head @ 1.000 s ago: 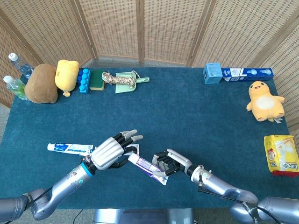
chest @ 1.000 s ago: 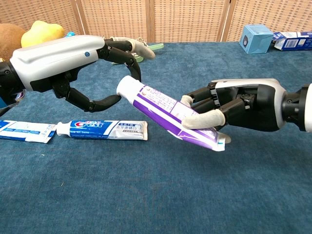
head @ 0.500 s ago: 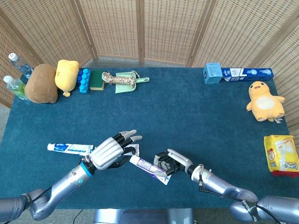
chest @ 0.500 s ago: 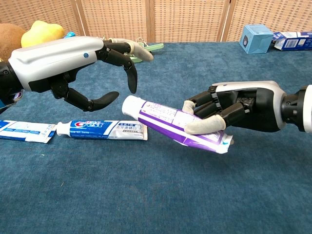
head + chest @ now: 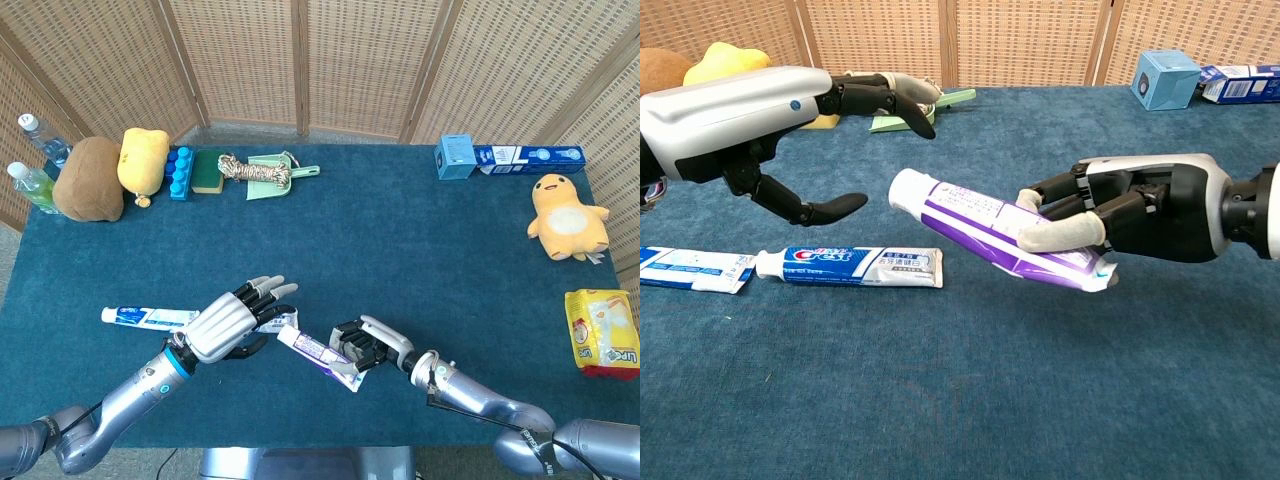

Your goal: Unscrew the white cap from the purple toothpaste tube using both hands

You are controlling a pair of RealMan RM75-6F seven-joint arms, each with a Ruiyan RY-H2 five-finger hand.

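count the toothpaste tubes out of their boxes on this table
2. The purple toothpaste tube is held off the table by the right hand. A Crest tube lies flat on the blue cloth below the left hand. The boxes at the far right may hold more.

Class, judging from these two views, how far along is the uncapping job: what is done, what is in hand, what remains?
Done: the right robot hand holds the purple toothpaste tube lifted off the table. In hand: the left robot hand hangs open beside the white cap, not touching it. Left: grip the cap, which is on the tube, and twist it off.
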